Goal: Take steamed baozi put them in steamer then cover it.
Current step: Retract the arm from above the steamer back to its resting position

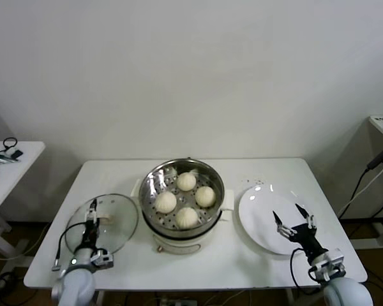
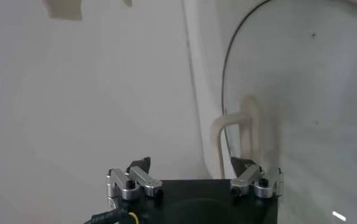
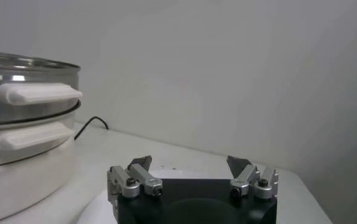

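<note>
Several cream-white baozi (image 1: 186,182) lie inside the shiny steamer (image 1: 152,185), which stands on its white pot base at the table's middle. The glass cover (image 1: 118,229) lies flat on the table to the steamer's left. Its cream handle (image 2: 239,131) shows just ahead of my left gripper (image 2: 190,165). That left gripper (image 1: 91,213) hovers open over the cover's near-left part with nothing between its fingers. My right gripper (image 1: 286,213) stands open and empty over the white plate (image 1: 258,204). In the right wrist view the steamer (image 3: 26,79) sits off to one side of the right gripper (image 3: 190,163).
A side table (image 1: 13,166) with cables stands at the far left. Another stand with a cable (image 1: 376,159) is at the far right. A white wall lies behind the table (image 1: 115,169).
</note>
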